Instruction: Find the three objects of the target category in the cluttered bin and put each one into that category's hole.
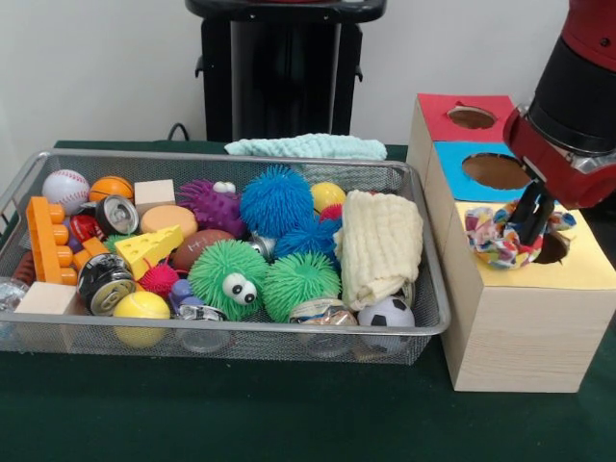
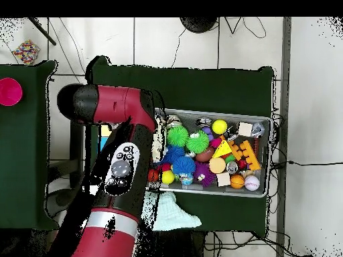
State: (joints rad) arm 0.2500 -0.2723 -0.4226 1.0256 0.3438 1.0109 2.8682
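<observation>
Fingers (image 1: 531, 229) clamped on polka-dot cloth (image 1: 500, 236) over the yellow hole (image 1: 553, 248), largely hidden; overhead, arm covering both.

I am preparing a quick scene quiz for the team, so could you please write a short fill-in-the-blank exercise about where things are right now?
1. The robot's hand holds the polka-dot cloth at the hole in the box's ____ top.
2. The folded cream cloth lies inside the wire ____.
3. The pale mint cloth lies on the table ____ the bin, on the robot's side.
4. The hole beside the cloth's hole has a ____ top.

Missing words: yellow; bin; outside; blue
</observation>
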